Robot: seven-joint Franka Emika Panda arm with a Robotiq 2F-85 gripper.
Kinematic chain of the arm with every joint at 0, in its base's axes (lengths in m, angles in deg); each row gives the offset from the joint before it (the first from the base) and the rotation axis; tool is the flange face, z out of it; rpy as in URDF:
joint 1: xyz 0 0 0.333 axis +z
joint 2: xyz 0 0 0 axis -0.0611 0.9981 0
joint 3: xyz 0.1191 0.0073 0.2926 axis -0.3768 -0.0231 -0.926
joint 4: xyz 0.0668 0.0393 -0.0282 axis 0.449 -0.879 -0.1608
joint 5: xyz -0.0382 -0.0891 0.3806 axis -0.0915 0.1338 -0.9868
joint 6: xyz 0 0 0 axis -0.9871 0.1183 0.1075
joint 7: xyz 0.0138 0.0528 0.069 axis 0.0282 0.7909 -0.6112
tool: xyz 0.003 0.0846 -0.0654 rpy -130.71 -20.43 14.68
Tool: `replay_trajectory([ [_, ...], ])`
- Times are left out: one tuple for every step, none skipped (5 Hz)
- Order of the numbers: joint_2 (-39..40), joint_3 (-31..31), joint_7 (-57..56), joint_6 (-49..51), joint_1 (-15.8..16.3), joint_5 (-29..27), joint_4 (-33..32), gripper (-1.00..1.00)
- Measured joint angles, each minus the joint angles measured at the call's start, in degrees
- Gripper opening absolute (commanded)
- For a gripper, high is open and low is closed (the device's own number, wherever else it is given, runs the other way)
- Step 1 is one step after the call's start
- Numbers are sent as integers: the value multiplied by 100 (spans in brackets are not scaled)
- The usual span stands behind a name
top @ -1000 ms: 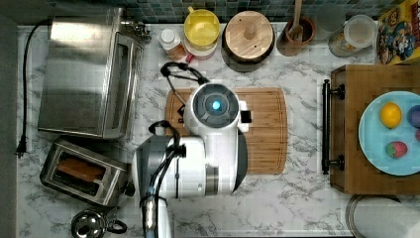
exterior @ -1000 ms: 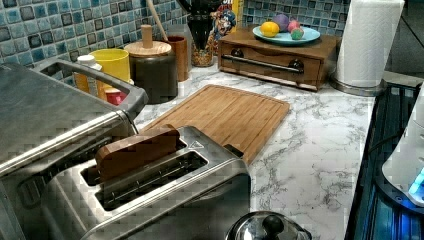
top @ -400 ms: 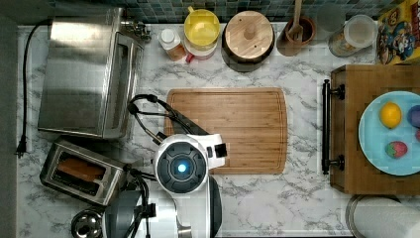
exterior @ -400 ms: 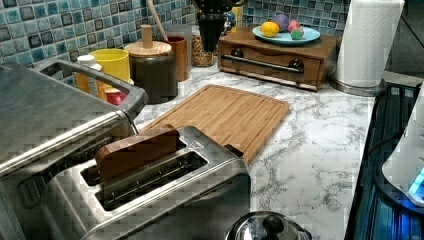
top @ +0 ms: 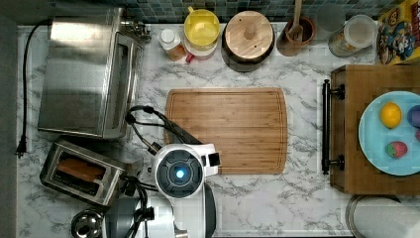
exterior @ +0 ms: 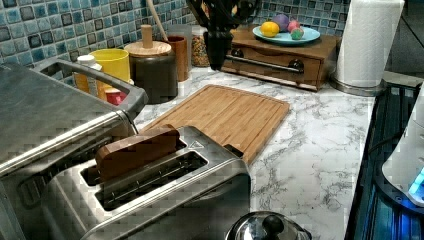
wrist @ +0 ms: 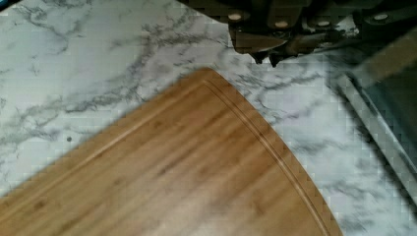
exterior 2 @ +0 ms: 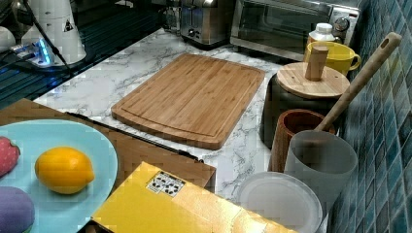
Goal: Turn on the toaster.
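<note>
The toaster (top: 112,176) is a small steel pop-up one at the top view's lower left, with a brown slice (top: 81,169) standing in one slot. It fills the near foreground of the left view (exterior: 210,175) and sits far back in the right view (exterior 2: 206,22). My arm's white wrist (top: 181,173) hovers just to the top view's right of it, over the cutting board's near corner. The gripper (exterior: 217,47) hangs dark and high in the left view, well above the board. In the wrist view the gripper (wrist: 265,58) is shut on nothing, above marble beside the board's corner (wrist: 172,177).
A large toaster oven (top: 84,74) stands beside the toaster, and a round steel kettle (top: 86,225) on its other side. The cutting board (top: 228,129) lies mid-counter. Jars and a yellow cup (top: 201,27) line the back wall. A wooden box (top: 346,124) carries a fruit plate.
My arm has swung from over the cutting board's middle toward the top view's lower left, nearer the toaster. In the left view the gripper has come lower and closer.
</note>
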Motion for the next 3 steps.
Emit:
replay_trajectory([
  [-66,5,-169,-50,303,-411,-481,-100],
  [-246,-13,-448,-59,651,-652,-918,-100],
  [-462,-227,-522,-187,861,-652,-1209,-100],
])
